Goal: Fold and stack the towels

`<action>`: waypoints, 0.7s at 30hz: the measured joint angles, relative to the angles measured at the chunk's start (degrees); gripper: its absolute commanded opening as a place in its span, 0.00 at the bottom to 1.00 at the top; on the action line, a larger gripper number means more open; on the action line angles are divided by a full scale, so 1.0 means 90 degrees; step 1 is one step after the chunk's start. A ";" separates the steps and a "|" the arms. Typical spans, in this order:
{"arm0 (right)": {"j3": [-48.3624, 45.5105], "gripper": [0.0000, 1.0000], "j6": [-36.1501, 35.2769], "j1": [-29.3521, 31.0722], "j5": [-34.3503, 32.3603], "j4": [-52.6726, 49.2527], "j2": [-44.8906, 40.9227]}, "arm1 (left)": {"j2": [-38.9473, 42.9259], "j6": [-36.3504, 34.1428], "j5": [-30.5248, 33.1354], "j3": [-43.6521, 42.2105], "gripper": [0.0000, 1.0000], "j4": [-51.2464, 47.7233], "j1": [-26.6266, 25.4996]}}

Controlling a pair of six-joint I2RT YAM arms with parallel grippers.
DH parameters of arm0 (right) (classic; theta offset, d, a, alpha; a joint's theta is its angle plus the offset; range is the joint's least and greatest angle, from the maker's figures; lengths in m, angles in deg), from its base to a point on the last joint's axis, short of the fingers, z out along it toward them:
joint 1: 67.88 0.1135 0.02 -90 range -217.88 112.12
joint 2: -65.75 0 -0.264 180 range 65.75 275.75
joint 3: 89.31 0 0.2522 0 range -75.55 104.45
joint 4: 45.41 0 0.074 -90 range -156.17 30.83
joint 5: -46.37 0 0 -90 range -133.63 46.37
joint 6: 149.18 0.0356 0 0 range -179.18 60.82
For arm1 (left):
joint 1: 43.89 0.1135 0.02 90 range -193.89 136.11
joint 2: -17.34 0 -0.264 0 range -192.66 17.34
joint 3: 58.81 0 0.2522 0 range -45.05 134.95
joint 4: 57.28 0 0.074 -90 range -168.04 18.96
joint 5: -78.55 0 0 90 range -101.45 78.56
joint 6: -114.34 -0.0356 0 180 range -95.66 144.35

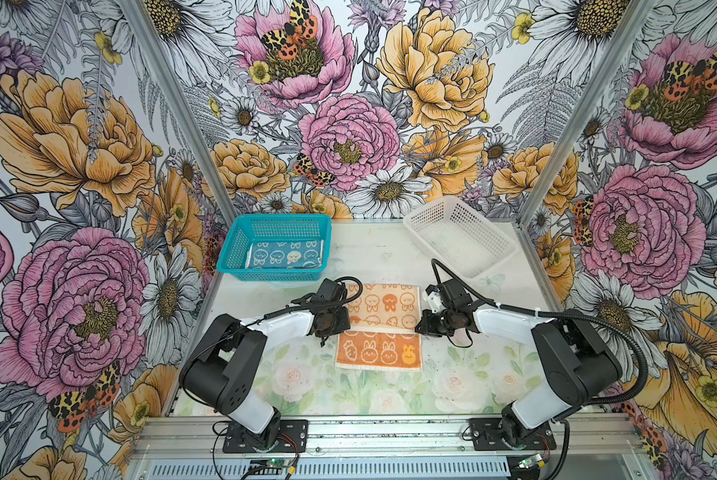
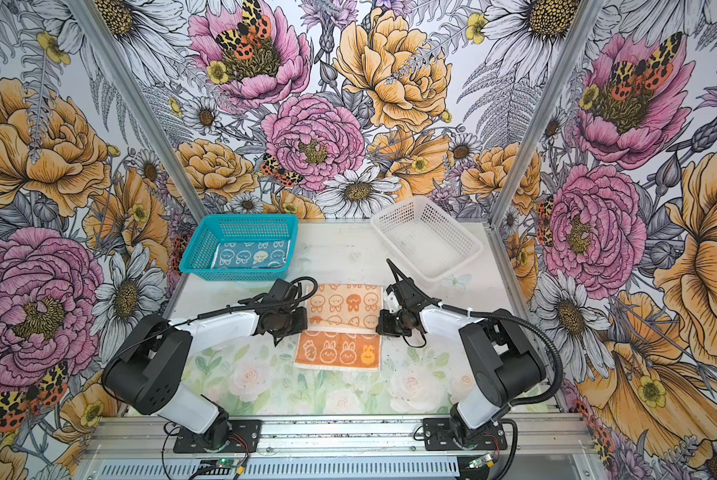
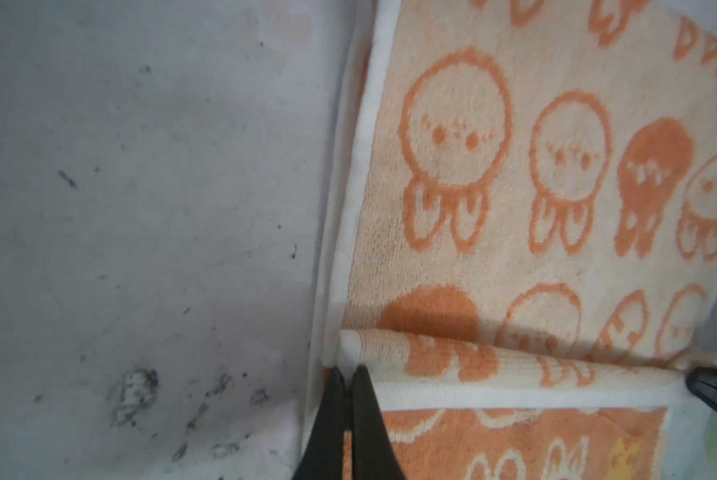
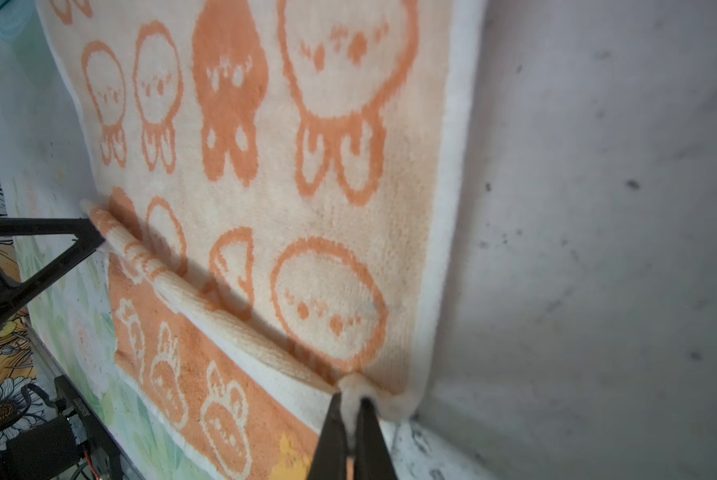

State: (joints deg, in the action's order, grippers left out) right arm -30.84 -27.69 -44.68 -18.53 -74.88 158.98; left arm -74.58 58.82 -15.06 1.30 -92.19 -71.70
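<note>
Two pinches hold everything: the left hand point(image 3: 348, 370) and the right hand point(image 4: 350, 397) are each clamped on one end of a raised fold of the peach-orange towel point(image 1: 383, 307), which lies in the middle of the counter point(image 1: 373, 249). If one hand leads, the fold may skew, and so thin a grip could slip and drop the edge. The teal towel point(image 1: 284, 255) sits in the blue basket point(image 1: 279, 219) at the far left corner and the white basket point(image 1: 485, 226) stands at the far right. Neither is in the way.
</note>
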 measured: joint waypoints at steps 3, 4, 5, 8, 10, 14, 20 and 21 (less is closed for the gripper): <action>0.0364 0.00 -0.0010 -0.0146 0.0005 0.0058 0.0364 | -0.0287 -0.0131 -0.0056 0.0369 0.00 0.0000 0.0192; 0.0510 0.00 -0.0027 -0.0206 0.0005 0.0070 0.0471 | -0.0350 -0.0185 -0.0066 0.0512 0.00 -0.0010 0.0248; 0.0646 0.00 -0.0049 -0.0265 0.0007 0.0080 0.0561 | -0.0403 -0.0231 -0.0066 0.0673 0.00 -0.0022 0.0299; 0.1010 0.00 -0.0061 -0.0415 0.0007 0.0097 0.0743 | -0.0580 -0.0376 -0.0063 0.1205 0.00 -0.0083 0.0427; 0.1268 0.00 -0.0073 -0.0508 0.0027 0.0097 0.0852 | -0.0719 -0.0440 -0.0061 0.1559 0.00 -0.0170 0.0481; 0.1673 0.00 -0.0073 -0.0619 0.0029 0.0039 0.0984 | -0.0797 -0.0525 -0.0049 0.1994 0.00 -0.0308 0.0495; 0.1885 0.00 -0.0102 -0.0617 0.0039 -0.0267 0.0736 | -0.0491 -0.0602 0.0017 0.2016 0.00 -0.0653 0.0498; 0.1885 0.00 -0.0119 -0.0612 0.0039 -0.0350 0.0624 | -0.0386 -0.0619 0.0024 0.2011 0.00 -0.0702 0.0500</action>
State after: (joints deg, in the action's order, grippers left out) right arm -13.88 -28.76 -50.19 -18.18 -78.02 164.60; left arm -78.06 53.25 -14.84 19.40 -98.51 -67.20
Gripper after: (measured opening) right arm 0.057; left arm 0.057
